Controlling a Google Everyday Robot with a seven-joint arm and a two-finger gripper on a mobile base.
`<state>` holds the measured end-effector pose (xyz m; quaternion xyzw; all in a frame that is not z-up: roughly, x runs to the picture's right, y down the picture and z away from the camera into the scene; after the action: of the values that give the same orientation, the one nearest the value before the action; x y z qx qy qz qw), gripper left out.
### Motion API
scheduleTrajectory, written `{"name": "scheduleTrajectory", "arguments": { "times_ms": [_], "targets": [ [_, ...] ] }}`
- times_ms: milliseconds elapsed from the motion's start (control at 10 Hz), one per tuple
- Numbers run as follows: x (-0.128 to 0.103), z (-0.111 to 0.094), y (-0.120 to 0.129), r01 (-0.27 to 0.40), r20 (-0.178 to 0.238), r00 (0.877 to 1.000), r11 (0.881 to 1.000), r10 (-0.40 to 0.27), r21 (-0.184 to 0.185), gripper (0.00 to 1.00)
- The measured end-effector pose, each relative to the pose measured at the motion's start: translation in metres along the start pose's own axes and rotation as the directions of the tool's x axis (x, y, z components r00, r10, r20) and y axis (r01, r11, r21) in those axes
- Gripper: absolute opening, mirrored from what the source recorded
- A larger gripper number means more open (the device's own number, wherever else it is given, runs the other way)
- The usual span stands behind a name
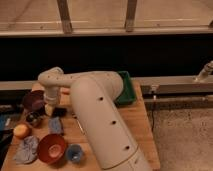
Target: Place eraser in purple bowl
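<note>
wooden table (136,126) | purple bowl (33,100), orange-red bowl (51,148), blue cup (75,153) | gripper (50,109) beside purple bowl

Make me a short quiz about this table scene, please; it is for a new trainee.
1. True or false: the gripper is close beside the purple bowl.
2. Fill in: the tray at the far side of the table is ___ in colour.
3. Which lies nearest the orange-red bowl? A) purple bowl B) light-blue cup C) tray

Key: 1 true; 2 green; 3 B.
</note>
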<state>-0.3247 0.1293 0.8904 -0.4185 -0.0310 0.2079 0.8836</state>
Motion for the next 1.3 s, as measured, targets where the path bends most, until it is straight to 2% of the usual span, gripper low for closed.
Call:
{"name": "scheduleTrajectory", "arguments": {
  "times_ms": [100,300,500,800,900,1000,1100,1200,1300],
  "targets": [
    [0.002,-0.003,-0.001,-0.009,0.008,1.000,1.000,0.008,0.009,0.01],
    [0.007,-0.020,-0.005,-0.031,0.027,0.999,0.999,0.029,0.042,0.00],
    [0.018,-0.049,-0.010,-0.073,0.051,0.996,0.992,0.068,0.100,0.00],
    [0.036,-0.107,-0.020,-0.137,0.103,0.988,0.968,0.117,0.212,0.00],
    [0.037,-0.118,-0.022,-0.146,0.120,0.985,0.961,0.121,0.234,0.00],
    [0.037,-0.131,-0.026,-0.160,0.157,0.980,0.953,0.122,0.258,0.00],
    [0.037,-0.141,-0.034,-0.171,0.216,0.970,0.946,0.113,0.275,0.00],
    [0.035,-0.147,-0.045,-0.178,0.274,0.957,0.943,0.098,0.283,0.00],
    [0.026,-0.146,-0.048,-0.174,0.301,0.950,0.945,0.087,0.277,0.00]
  ]
}}
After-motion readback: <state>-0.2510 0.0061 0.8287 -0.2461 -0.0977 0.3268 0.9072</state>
